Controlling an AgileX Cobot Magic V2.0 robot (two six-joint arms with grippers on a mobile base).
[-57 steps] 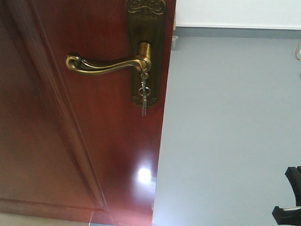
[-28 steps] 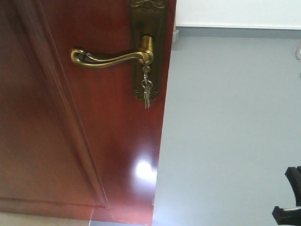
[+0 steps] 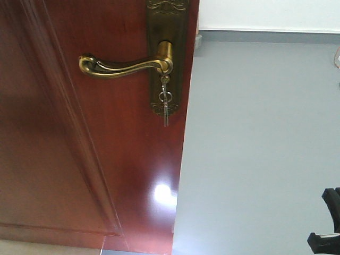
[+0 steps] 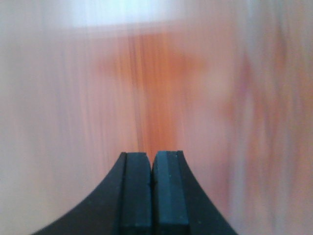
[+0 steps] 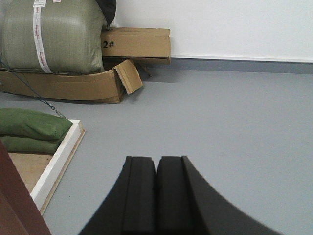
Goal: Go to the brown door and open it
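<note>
keys (image 3: 165, 103) hang straighter under the handle (image 3: 125, 66) than before | door (image 3: 90, 159) barely shifted | left gripper (image 4: 151, 171) pressed together | right gripper (image 5: 156, 171) pressed together, empty

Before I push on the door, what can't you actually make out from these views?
- Left gripper contact: left wrist view is a blurred reddish-brown smear.
- Brown door hinge side and top: cut off in the front view.
- Keys: too small to tell whether turned.
- Right gripper faces floor.
</note>
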